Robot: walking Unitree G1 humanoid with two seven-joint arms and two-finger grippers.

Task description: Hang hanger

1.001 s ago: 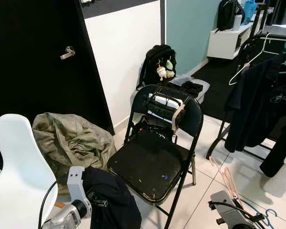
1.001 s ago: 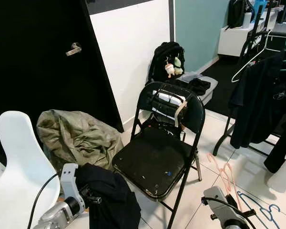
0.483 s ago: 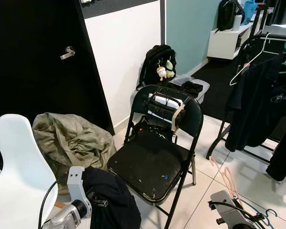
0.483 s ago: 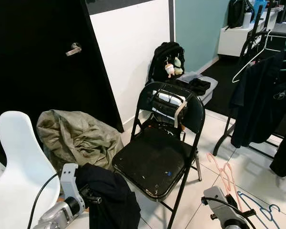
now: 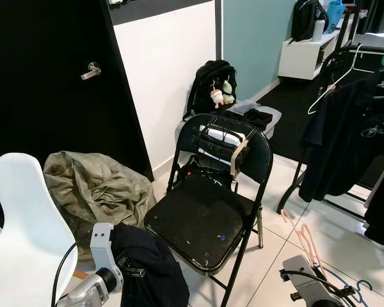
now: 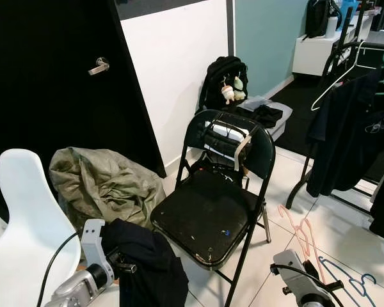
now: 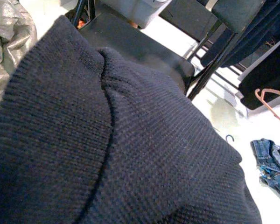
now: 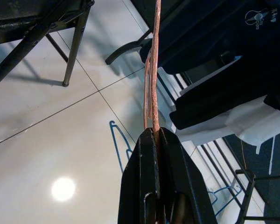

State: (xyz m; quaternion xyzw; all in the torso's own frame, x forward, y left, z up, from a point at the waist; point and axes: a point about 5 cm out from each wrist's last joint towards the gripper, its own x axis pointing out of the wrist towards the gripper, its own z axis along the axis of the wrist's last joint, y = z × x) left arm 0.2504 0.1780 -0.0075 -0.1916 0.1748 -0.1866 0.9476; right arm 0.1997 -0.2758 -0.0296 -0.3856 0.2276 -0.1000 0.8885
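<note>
The left gripper's (image 5: 137,272) fingers are buried under a dark knit garment (image 7: 121,140), so whether they are spread or closed on the cloth cannot be told; its silver wrist pokes out at the lower left of the head views, and the garment drapes over and past where the fingertips would be. In the left wrist view the knit covers nearly everything, leaving, among other things, the seat edge of a black folding chair (image 5: 205,220), a patch of pale floor tile (image 5: 278,256) and a bit of blue denim (image 7: 273,161) lying on the floor.

The right gripper (image 8: 154,133) has its two black fingers pressed together on a pink hanger (image 8: 151,74), pinching its thin wires right at the fingertips. The hanger runs straight out from the jaws, its long axis in line with the fingers, pointing away toward the dark clothes (image 8: 224,51) on a clothes rack (image 5: 301,176). Seen from the head, the same hanger (image 5: 301,236) rises up and to the robot's left from the wrist, its far end near the chair's back leg; its hook is hard to make out. A blue hanger (image 8: 119,140) lies flat on the tile below the jaws, partly cut off by the fingers. The rack's top rail is cropped by the frame edge.
</note>
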